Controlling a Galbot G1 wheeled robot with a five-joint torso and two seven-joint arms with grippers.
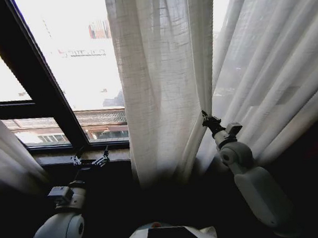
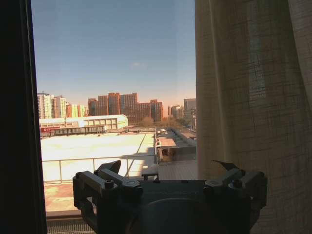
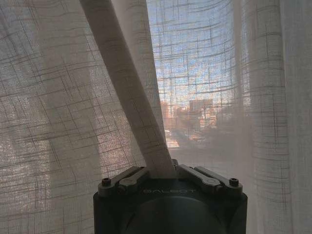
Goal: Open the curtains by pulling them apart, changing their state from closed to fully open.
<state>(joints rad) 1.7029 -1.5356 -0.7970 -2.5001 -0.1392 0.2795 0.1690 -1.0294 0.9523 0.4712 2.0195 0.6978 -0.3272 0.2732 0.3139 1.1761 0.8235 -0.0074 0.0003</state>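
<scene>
Right gripper (image 1: pixel 205 118) fingers clamp a vertical fold of the curtains (image 1: pixel 163 82); left gripper (image 1: pixel 90 161), fingers spread, hangs clear by the window sill.

The glass on the left side of the window frame (image 1: pixel 43 102) is bare, so there is open room there. The left end effector (image 1: pixel 91 161) sits low by the sill with nothing around it. The curtains (image 1: pixel 163 87) hang in the middle and on the right and block the way. The right end effector (image 1: pixel 205 119) is pinched on a fold, with cloth close on both sides.
</scene>
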